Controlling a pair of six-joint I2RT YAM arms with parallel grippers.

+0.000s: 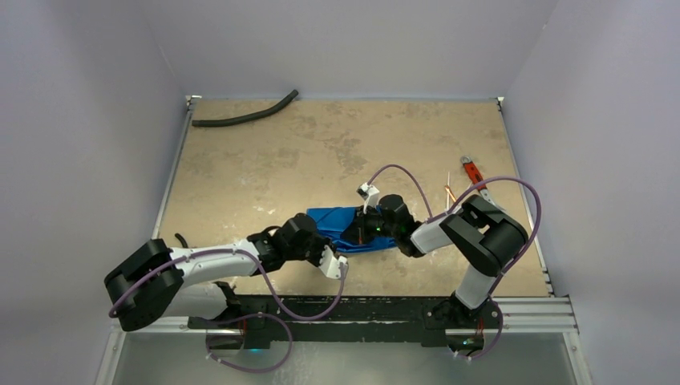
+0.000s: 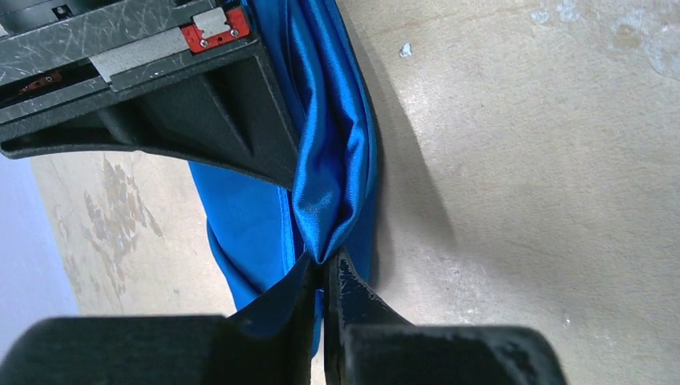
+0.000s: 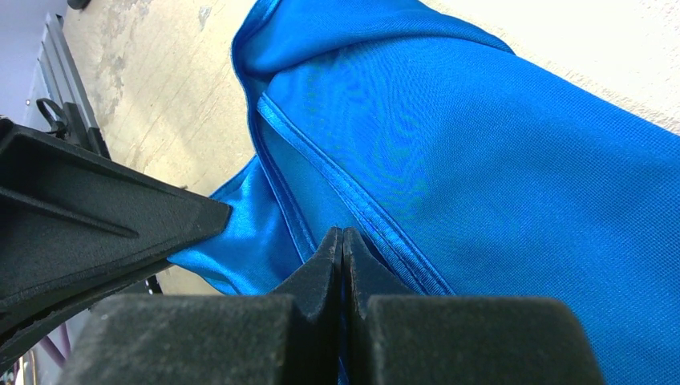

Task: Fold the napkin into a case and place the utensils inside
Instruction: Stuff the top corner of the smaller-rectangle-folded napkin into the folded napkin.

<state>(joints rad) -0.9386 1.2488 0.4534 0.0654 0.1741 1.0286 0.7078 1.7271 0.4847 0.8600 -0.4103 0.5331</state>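
The bright blue napkin [image 1: 341, 218] lies bunched and partly folded on the tan table, between my two grippers. My left gripper [image 1: 333, 240] is shut on a pinched fold of the napkin [image 2: 329, 160], with the cloth bulging out from its tips [image 2: 326, 267]. My right gripper [image 1: 358, 233] is shut with its tips against the napkin [image 3: 481, 160] between two hems, and blue cloth shows between its pads [image 3: 342, 238]. The two grippers are close together. The slim copper-toned utensils [image 1: 451, 194] lie to the right of the napkin, behind the right arm.
A red-handled wrench [image 1: 471, 172] lies near the right edge, just past the utensils. A black curved hose [image 1: 244, 117] lies at the far left corner. The left gripper's finger [image 3: 96, 228] shows in the right wrist view; the right gripper's body [image 2: 160, 96] shows in the left wrist view.
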